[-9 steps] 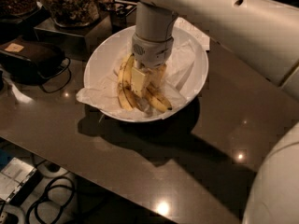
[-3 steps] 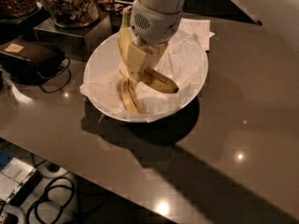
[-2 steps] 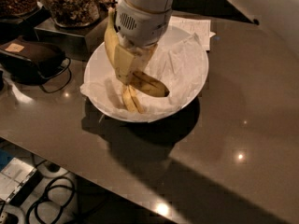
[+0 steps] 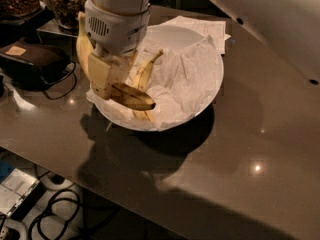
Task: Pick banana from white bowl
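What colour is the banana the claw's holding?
Yellow with a dark brown lower end, camera view; claw grips banana over left side of white bowl.

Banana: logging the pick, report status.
End effector shut on banana, at white bowl's left rim. Second banana lies beside it, inside bowl.

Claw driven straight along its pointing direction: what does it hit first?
The claw, shut on the banana, points down at the white bowl's left side. It would likely meet the crinkled paper lining near the rim first; the other banana lies just right of that line. Depth is unclear.
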`<state>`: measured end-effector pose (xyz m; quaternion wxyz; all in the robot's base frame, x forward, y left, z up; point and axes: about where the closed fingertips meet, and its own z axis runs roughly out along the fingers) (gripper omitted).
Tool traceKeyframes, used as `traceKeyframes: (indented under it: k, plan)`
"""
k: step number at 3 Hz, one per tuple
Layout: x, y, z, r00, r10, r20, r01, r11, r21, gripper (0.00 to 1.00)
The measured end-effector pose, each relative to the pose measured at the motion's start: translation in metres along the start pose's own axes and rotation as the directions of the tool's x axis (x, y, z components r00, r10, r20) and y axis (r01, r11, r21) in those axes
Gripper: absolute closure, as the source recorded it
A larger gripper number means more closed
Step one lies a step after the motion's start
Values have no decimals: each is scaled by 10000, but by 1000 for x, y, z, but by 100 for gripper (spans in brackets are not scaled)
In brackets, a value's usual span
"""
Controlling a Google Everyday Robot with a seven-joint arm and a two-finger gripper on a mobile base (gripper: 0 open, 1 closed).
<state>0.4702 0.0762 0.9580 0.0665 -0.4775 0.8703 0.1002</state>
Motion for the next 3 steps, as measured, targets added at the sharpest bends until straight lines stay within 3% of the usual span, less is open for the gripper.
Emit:
traceKeyframes:
  k: [2,3]
  plan:
    - [-22,39,1,9943,-1049,-192,1042,9941,-311,100]
    - [-23,56,-4,9870,-1607,56,1608,9865,-322,100]
